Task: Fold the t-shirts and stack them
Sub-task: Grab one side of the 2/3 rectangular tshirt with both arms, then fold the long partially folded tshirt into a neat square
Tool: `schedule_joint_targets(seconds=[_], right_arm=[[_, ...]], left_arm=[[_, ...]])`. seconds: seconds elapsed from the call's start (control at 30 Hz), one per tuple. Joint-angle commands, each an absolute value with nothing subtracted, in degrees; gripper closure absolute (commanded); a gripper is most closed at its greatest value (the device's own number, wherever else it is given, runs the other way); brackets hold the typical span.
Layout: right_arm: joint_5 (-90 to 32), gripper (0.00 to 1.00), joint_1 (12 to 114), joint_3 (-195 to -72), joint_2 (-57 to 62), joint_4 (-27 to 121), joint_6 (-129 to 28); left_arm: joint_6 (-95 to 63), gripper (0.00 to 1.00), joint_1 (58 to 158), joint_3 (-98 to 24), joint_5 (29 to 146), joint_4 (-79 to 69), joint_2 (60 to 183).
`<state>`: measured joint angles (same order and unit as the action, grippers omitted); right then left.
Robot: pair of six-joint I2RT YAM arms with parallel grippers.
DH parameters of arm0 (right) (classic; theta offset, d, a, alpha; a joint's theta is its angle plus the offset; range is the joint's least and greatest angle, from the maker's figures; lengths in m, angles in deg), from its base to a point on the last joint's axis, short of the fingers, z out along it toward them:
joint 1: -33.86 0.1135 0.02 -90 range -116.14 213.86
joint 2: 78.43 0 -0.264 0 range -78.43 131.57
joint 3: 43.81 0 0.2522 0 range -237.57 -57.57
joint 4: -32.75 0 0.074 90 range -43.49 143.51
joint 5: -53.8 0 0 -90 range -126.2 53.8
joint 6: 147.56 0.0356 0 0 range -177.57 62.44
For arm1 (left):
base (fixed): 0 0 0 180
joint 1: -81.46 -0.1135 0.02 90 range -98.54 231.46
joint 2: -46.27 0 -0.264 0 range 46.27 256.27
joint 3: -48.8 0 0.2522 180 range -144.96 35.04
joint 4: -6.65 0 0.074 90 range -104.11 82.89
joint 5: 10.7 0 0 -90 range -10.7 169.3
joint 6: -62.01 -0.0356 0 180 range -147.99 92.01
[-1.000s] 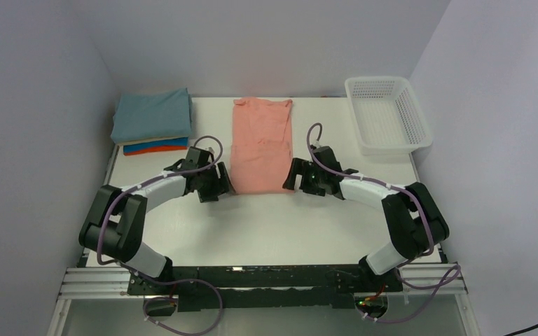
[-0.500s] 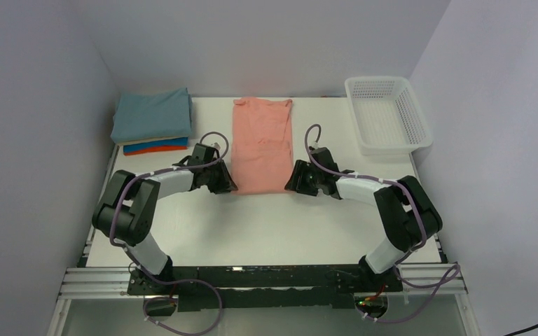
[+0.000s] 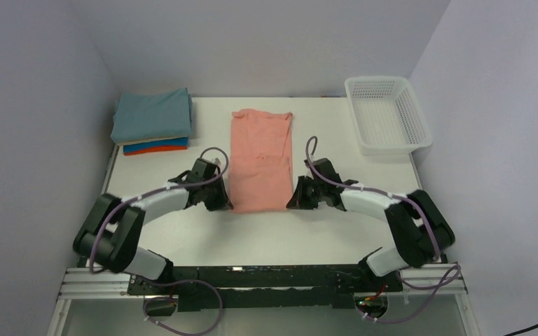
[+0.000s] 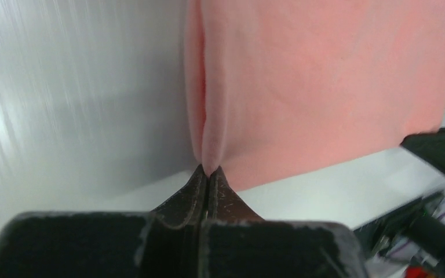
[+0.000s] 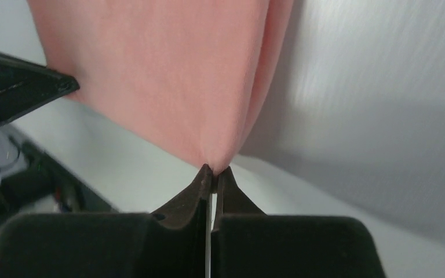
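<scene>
Salmon-pink t-shirt [image 3: 260, 161] lies along the middle of the table [image 3: 252, 234], its near corners pinched tight in the left gripper [image 3: 224, 204] and right gripper [image 3: 294, 201]. Each bites only a sliver of hem, so a lift could slip it free.

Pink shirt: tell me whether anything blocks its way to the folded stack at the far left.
Nothing visible does. Only bare table lies between the pink shirt and the stack. The left gripper and right gripper are shut on its near corners; the basket sits far right.
</scene>
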<state>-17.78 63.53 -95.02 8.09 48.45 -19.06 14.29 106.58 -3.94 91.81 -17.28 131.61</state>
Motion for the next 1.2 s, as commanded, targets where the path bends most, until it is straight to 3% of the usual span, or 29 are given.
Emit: schedule_joint_targets(seconds=[0.0,0.17,0.3,0.37,0.57,0.8,1.17], right_arm=[[-11.63,1.0,66.75,-90.87,-3.9,58.58,-19.74],[-5.51,1.0,68.84,-89.0,-17.53,66.25,-19.41],[-2.76,1.0,69.13,-92.04,-22.51,65.73,-18.66],[-7.45,1.0,68.86,-96.49,-22.74,66.62,-20.05],[-11.39,1.0,60.93,-105.65,-15.12,65.76,-22.76],[-12.08,1.0,55.52,-112.89,-3.94,56.26,-22.67],[-13.67,1.0,50.91,-128.1,17.23,52.59,-23.09]], left_arm=[[14.73,1.0,110.94,2.43,89.78,-30.18,115.63],[14.78,1.0,114.34,3.45,91.69,-41.06,93.88],[14.13,1.0,114.56,-0.36,91.38,-43.31,86.39],[13.18,1.0,114.53,-2.58,89.84,-41.82,85.63],[10.06,1.0,112.1,-11.43,81.63,-36.57,94.51],[7.3,1.0,102.57,-19.56,86.3,-26.31,109.86],[3.99,1.0,96.08,-34.62,86.73,-26.36,133.21]])
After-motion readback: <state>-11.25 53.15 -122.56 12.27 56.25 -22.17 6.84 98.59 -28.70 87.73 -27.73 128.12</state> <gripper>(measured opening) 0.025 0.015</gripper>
